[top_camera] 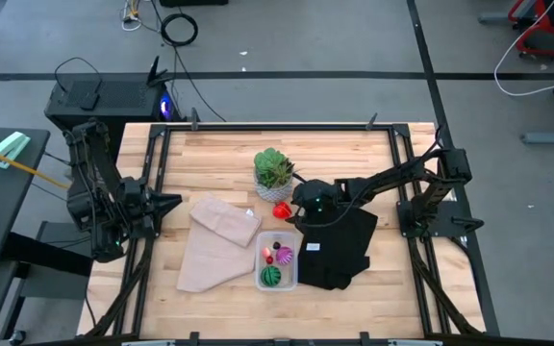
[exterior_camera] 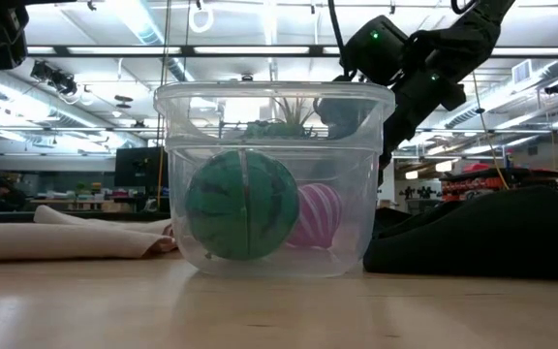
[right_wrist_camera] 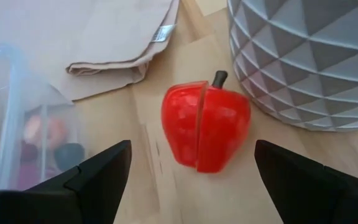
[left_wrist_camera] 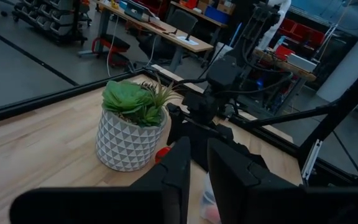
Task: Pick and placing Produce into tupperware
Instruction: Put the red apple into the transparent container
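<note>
A red piece of produce [right_wrist_camera: 207, 127], shaped like an apple, rests on the wood beside the plant's white pot [right_wrist_camera: 303, 56]. My right gripper [right_wrist_camera: 191, 158] is open and slants down over it, one finger on each side, neither touching. The clear tupperware [top_camera: 260, 261] stands just nearer the table's front edge. It holds a dark green striped ball [exterior_camera: 240, 204], a magenta striped ball [exterior_camera: 316, 215] and small pieces. My left gripper [top_camera: 173, 202] points nearly level, slightly open and empty above the table's left side.
The spiky green plant [top_camera: 274, 173] in its white pot stands just behind the red piece. A tan cloth [top_camera: 219, 240] lies left of the tupperware, a black cloth [top_camera: 339, 245] to its right, under my right arm. Bare wood shows along the far and near edges.
</note>
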Controlling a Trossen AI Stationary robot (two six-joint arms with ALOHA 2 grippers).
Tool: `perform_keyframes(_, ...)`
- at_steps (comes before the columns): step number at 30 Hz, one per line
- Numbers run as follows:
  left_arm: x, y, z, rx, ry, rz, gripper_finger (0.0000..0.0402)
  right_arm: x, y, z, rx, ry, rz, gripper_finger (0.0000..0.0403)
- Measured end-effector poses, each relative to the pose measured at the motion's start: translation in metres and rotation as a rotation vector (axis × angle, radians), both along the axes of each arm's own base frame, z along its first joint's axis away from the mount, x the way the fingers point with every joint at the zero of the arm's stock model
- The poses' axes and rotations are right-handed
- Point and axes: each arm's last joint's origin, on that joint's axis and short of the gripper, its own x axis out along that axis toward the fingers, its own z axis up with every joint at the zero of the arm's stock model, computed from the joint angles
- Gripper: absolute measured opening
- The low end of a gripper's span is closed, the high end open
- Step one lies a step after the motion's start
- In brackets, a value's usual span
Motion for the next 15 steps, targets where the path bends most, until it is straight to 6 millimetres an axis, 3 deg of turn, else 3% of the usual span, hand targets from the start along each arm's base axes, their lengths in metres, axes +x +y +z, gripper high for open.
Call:
perform_keyframes(10,0.000,0.000,0.000,-0.002,-0.001,0.000,0.0067,0.003,-0.002,-0.016,0.023,0.032,-0.028,0.0348)
perform_keyframes(15,0.000,0.000,0.000,-0.006,-0.002,0.000,0.0067,0.005,0.002,-0.014,-0.043,0.010,-0.091,0.0348)
